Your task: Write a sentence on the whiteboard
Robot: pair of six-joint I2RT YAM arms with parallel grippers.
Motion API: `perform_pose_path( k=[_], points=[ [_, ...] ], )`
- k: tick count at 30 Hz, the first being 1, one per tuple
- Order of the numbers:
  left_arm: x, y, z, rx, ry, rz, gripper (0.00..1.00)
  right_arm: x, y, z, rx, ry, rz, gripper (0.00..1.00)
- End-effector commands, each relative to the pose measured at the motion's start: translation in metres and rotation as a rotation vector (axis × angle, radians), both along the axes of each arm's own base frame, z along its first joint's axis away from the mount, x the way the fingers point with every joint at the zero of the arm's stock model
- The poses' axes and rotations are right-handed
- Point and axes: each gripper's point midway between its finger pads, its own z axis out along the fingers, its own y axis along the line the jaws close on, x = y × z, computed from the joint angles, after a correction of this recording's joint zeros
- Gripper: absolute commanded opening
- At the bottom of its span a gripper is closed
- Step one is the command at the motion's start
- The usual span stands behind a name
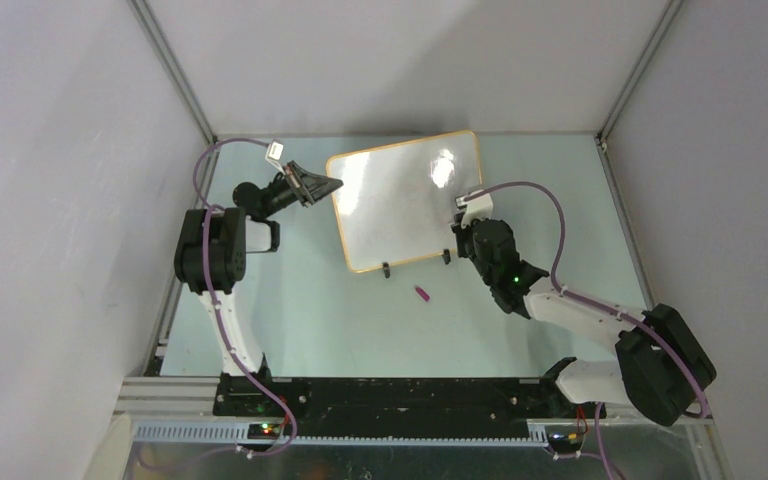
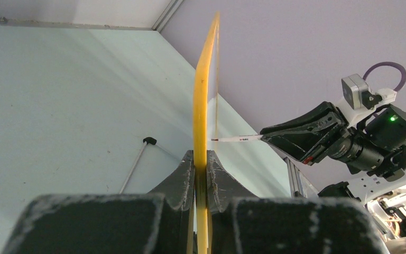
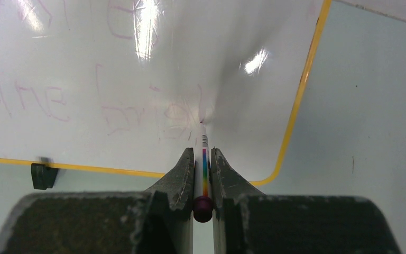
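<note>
The whiteboard (image 1: 405, 198), glossy white with a thin orange-yellow frame, stands tilted on two small black clip feet (image 1: 386, 269). My left gripper (image 1: 326, 186) is shut on its left edge; the left wrist view shows the frame (image 2: 201, 106) edge-on between my fingers. My right gripper (image 1: 463, 222) is shut on a white marker (image 3: 204, 164) with a rainbow stripe and a purple end. The marker tip touches the board (image 3: 137, 79) beside faint purple writing (image 3: 137, 114). The marker also shows in the left wrist view (image 2: 238, 138).
A small purple marker cap (image 1: 423, 293) lies on the pale green table in front of the board. Grey walls with metal rails close in the table on the left, back and right. A black clip foot (image 3: 40, 174) shows in the right wrist view.
</note>
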Motion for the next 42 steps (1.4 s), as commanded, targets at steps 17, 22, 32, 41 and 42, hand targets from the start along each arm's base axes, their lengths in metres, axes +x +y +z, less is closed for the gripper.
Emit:
perform_pose_path(
  k=[17, 22, 32, 41, 42],
  points=[
    [-0.009, -0.012, 0.008, 0.025, -0.083, -0.032, 0.00, 0.004, 0.002, 0.010, 0.013, -0.037, -0.010, 0.00],
    [-0.009, -0.012, 0.008, 0.024, -0.082, -0.031, 0.00, 0.010, 0.004, 0.017, 0.019, -0.047, -0.010, 0.00],
    [-0.009, -0.012, 0.008, 0.024, -0.082, -0.031, 0.00, 0.017, 0.007, 0.024, 0.026, -0.058, -0.004, 0.00],
    [-0.009, -0.012, 0.008, 0.024, -0.081, -0.031, 0.00, 0.020, 0.005, 0.026, 0.023, -0.060, -0.018, 0.00],
    [-0.009, -0.012, 0.008, 0.024, -0.082, -0.032, 0.00, 0.020, 0.003, 0.026, 0.022, -0.058, -0.026, 0.00]
  ],
)
